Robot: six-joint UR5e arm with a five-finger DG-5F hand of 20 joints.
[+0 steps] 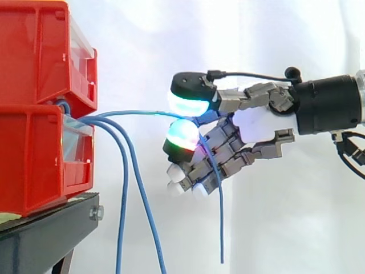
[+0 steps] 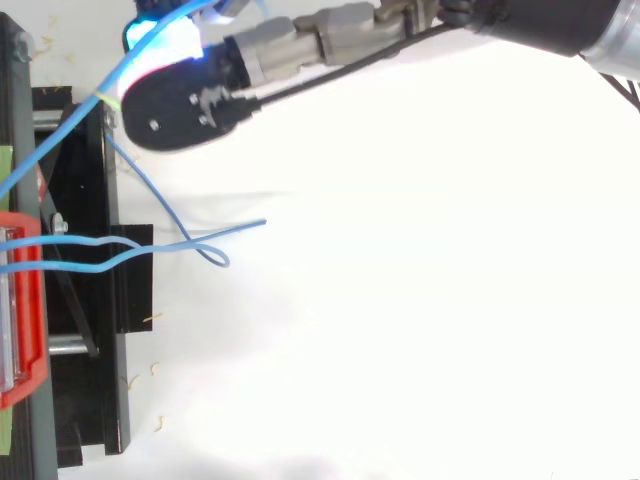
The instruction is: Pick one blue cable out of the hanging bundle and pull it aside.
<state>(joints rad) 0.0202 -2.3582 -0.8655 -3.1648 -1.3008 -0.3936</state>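
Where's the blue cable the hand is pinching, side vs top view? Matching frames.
Side view: blue cable runs from the red bins right to the hand at centre, then hangs down.
Top view: it slants from the left edge up to the hand at top left.
Shared landmark: the red bins, at the left in both.

The side camera is sitting close to the work and level with it, looking across toward the white curtain. The red bins on the black stand are standing at its left edge, and the arm is showing at its right. The top camera is looking straight down, with the stand lying along its left edge and the arm showing at the upper right. Both are sharing the bins' front, the hand and the blue cable it is pinching.
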